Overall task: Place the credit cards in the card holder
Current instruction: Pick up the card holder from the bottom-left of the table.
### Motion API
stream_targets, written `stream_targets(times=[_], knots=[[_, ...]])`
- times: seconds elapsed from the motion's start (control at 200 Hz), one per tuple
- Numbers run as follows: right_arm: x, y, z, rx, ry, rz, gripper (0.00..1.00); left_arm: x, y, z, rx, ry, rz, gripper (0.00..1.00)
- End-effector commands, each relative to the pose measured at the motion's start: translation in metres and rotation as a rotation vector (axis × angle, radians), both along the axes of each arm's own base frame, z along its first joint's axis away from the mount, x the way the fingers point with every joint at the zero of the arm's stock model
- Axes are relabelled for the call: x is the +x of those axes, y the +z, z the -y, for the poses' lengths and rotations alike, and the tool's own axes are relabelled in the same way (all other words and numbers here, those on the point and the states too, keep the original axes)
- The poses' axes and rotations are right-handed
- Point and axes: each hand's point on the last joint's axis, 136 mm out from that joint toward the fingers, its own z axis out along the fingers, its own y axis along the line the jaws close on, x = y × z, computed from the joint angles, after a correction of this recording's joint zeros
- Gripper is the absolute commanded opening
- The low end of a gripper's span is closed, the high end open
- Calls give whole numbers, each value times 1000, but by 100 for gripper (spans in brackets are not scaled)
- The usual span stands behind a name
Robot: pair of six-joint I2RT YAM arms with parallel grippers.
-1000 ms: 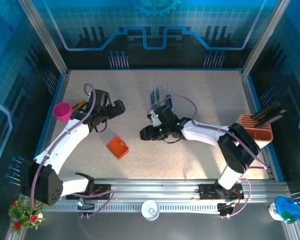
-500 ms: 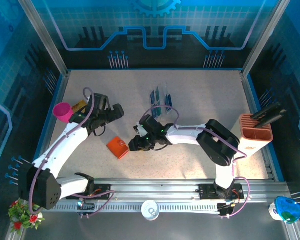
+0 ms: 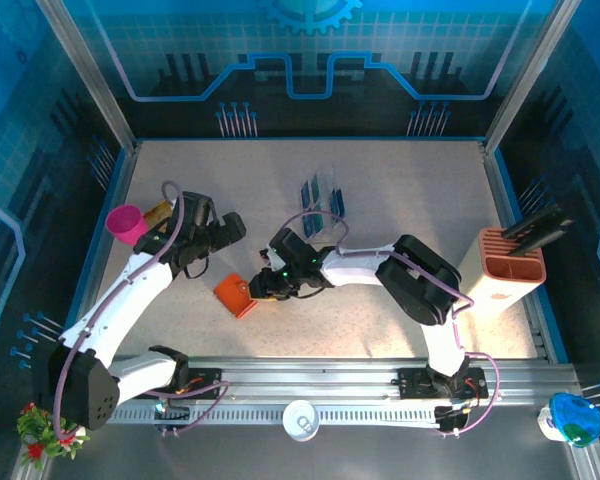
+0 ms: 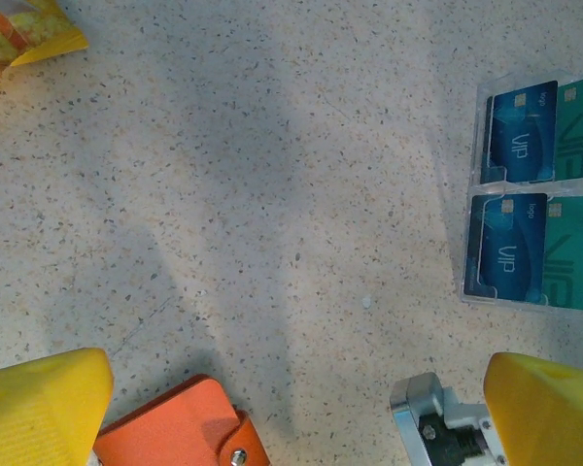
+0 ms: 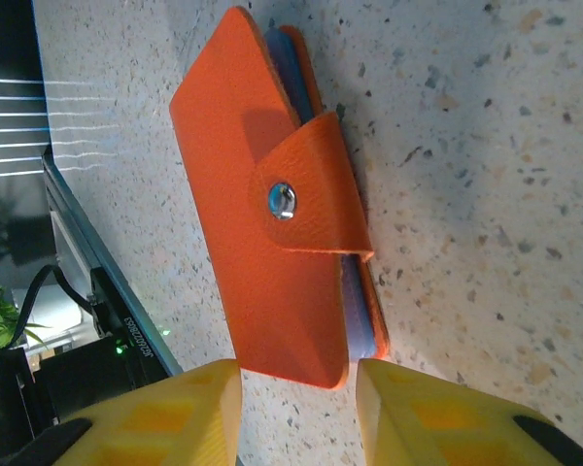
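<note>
Orange card holder (image 5: 257,252) snapped shut; right gripper (image 5: 298,383) apart nr its edge, left gripper (image 4: 291,383) apart too.

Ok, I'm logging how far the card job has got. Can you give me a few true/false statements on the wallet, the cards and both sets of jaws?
1. The wallet is folded shut with its tab snapped. True.
2. The cards are already in the wallet. False: they sit in a clear rack on the table, apart from the wallet.
3. The left jaws hold a card. False: they are open and empty, above the table.
4. The right jaws are open, with one end of the wallet right at the gap between them. True.
</note>
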Motion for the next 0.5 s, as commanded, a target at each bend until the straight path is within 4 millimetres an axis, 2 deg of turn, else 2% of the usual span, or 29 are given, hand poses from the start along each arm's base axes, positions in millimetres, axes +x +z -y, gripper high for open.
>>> stream_targets(times=[0.0, 0.245, 0.36, 0.43, 0.495], knots=[[-2, 2, -15, 29, 13, -17, 36, -7, -2, 1, -20, -2, -13, 99], [-2, -3, -21, 50, 21, -47, 22, -7, -4, 1, -20, 1, -17, 99], [-4, -4, -20, 59, 26, -56, 11, -7, -6, 1, -24, 6, -21, 99], [-2, -1, -20, 75, 24, -59, 0, -6, -5, 2, -32, 7, -20, 99], [-1, 4, -19, 95, 27, -58, 0, -5, -4, 4, -45, 8, -16, 99]])
